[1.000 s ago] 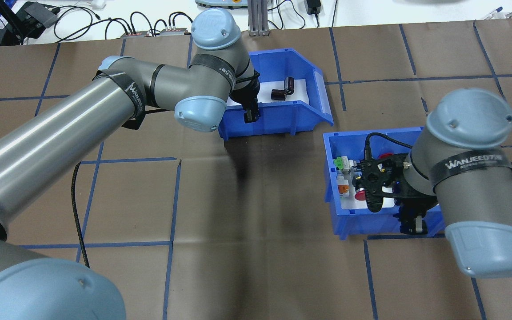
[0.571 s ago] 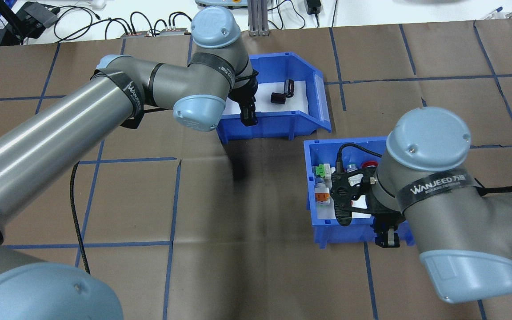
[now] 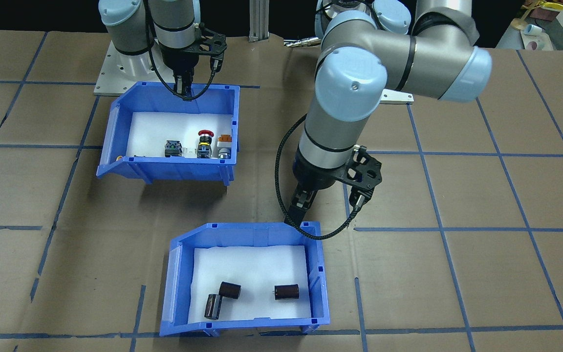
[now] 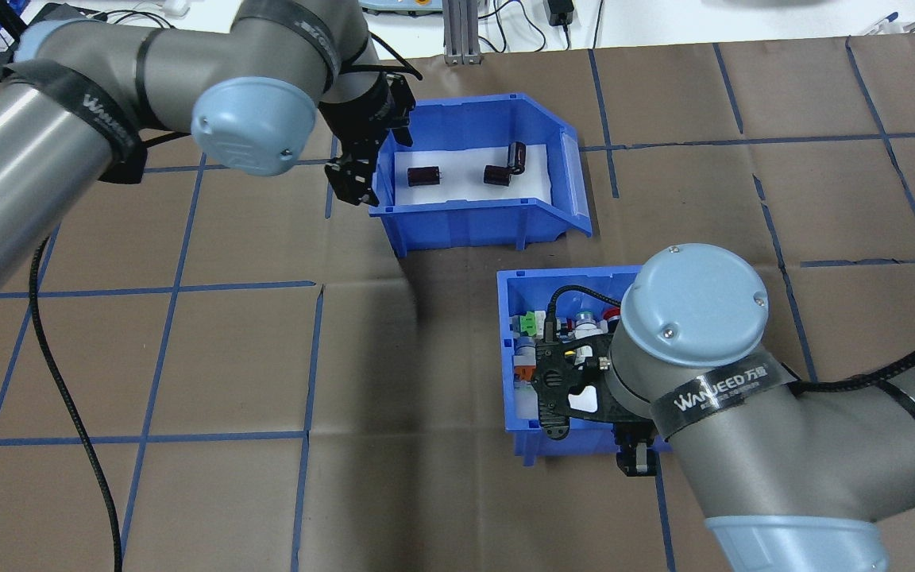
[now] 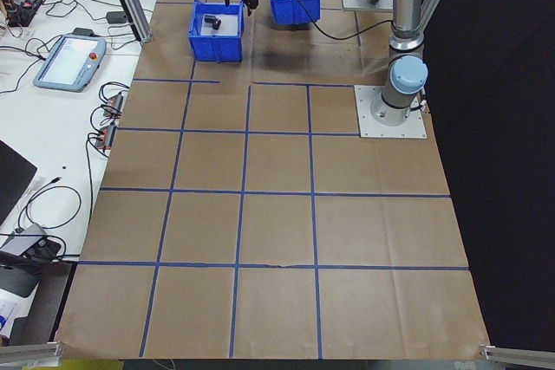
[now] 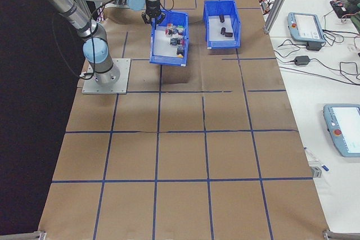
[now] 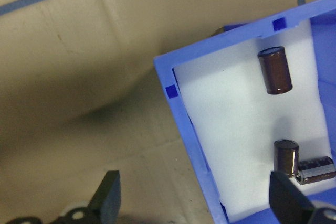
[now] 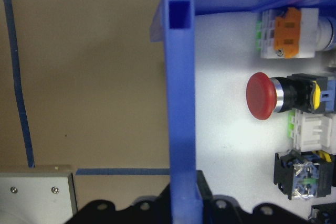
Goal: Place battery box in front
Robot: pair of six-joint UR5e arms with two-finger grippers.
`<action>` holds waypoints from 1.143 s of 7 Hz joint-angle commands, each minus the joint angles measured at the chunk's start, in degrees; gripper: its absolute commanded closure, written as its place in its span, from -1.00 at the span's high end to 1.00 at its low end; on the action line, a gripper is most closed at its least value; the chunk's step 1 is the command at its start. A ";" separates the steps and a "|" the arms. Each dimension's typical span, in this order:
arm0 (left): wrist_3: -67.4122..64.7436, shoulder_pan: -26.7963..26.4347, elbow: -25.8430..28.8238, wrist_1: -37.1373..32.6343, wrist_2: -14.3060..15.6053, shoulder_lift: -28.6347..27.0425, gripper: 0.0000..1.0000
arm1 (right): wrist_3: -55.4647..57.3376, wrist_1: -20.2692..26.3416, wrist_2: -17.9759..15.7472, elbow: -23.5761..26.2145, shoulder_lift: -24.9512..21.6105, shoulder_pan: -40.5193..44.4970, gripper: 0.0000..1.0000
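Left gripper (image 4: 350, 176) first: I see it spread wide and empty, hanging just off the outer corner of the battery box (image 4: 473, 218). In my left wrist view its two fingertips (image 7: 107, 198) stand well apart, one out over bare worktop (image 4: 227, 357) and the other over the bin's liner, with the blue corner wall between them and nothing pinched. I read that as released, not gripping.

Right gripper (image 4: 638, 459) is the opposite case. My right wrist view shows the near wall of the switch bin (image 4: 515, 361) running straight down into the jaws, so I take it as clamped on that rim; the overhead view puts the gripper at the same wall.

As for progress, the battery box sits on the far side of the worktop from the robot's base, ahead of the switch bin, which lies nearer the base and a little to the right. Judging from that layout, I would say the battery box is already placed in front and the placing is as good as done. What seems left is for my right arm to finish sliding the switch bin in behind the battery box and let go of it and for both arms to clear away.

Smallest items: three dark cylinders (image 4: 424, 175) lie loose on the box's white liner, one alone and two touching.
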 commanded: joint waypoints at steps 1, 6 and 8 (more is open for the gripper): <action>27.11 4.90 -0.36 -1.78 1.25 4.17 0.98 | 6.80 -5.85 0.72 0.26 3.02 6.15 -0.90; 63.34 8.44 -1.16 -6.60 3.71 8.84 0.98 | 14.82 -17.47 0.37 0.17 11.98 15.67 -0.88; 63.97 8.44 -1.07 -7.58 4.94 9.37 0.98 | 14.83 -17.40 0.19 0.26 12.53 15.68 -0.43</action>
